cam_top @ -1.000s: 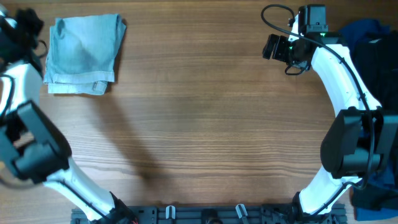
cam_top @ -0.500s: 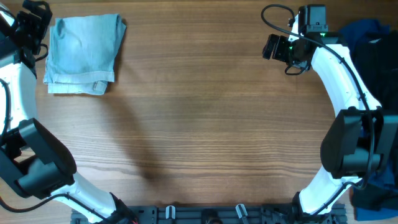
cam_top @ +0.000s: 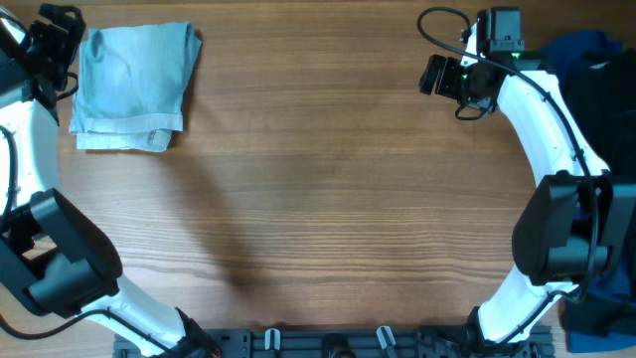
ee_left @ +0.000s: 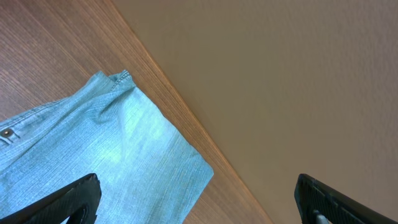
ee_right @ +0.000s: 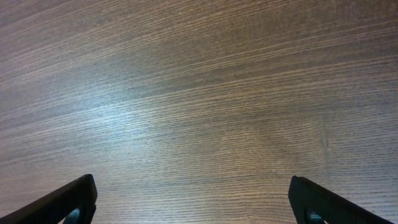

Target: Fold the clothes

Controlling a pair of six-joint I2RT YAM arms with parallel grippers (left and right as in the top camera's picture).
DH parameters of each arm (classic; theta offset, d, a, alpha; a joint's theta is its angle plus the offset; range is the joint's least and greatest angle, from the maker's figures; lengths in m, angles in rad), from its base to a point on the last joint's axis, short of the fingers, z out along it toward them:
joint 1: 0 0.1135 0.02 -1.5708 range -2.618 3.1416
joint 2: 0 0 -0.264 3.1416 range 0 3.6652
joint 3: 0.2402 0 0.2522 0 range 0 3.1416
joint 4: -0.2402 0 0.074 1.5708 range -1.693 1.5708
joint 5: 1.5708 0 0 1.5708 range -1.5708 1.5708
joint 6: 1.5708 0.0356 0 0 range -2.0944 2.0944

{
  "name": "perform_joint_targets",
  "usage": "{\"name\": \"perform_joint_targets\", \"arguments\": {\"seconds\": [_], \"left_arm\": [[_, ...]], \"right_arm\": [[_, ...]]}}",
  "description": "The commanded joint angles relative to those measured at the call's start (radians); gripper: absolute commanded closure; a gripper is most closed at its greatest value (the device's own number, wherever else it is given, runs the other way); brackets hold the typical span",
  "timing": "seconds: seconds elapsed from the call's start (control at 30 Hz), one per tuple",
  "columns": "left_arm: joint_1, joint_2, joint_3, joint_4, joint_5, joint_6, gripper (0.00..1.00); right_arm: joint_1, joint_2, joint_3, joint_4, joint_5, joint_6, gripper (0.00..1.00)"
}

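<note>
The clothes, light blue jeans (cam_top: 131, 88), lie folded into a compact rectangle at the table's far left corner; the hemmed edge faces the front. In the left wrist view the jeans (ee_left: 106, 155) fill the lower left, close to the table's far edge. My left gripper (cam_top: 58, 38) hovers just left of the jeans, open (ee_left: 199, 208) and holding nothing. My right gripper (cam_top: 433, 76) is at the far right of the table, open (ee_right: 199, 205) over bare wood, far from the jeans.
A dark blue garment (cam_top: 581, 50) and a black garment (cam_top: 606, 109) are piled at the right edge behind the right arm. The wooden table (cam_top: 318, 199) spreads between the arms. The far table edge (ee_left: 186, 118) runs right beside the jeans.
The left arm has moved a little closer to the jeans and has held still for the last half second. The right arm and the jeans have not moved.
</note>
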Motion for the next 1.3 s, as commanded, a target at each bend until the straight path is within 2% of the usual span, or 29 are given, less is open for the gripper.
{"name": "perform_joint_targets", "arguments": {"seconds": [0.0, 1.13, 1.27], "left_arm": [[0.000, 0.008, -0.002, -0.001, 0.016, 0.002, 0.00], [0.000, 0.008, -0.002, -0.001, 0.016, 0.002, 0.00], [0.000, 0.008, -0.002, -0.001, 0.016, 0.002, 0.00]], "right_arm": [[-0.001, -0.012, 0.014, 0.000, 0.011, -0.012, 0.00], [-0.001, -0.009, 0.008, 0.000, 0.011, -0.012, 0.00], [0.013, -0.050, 0.008, 0.000, 0.011, -0.012, 0.00]]}}
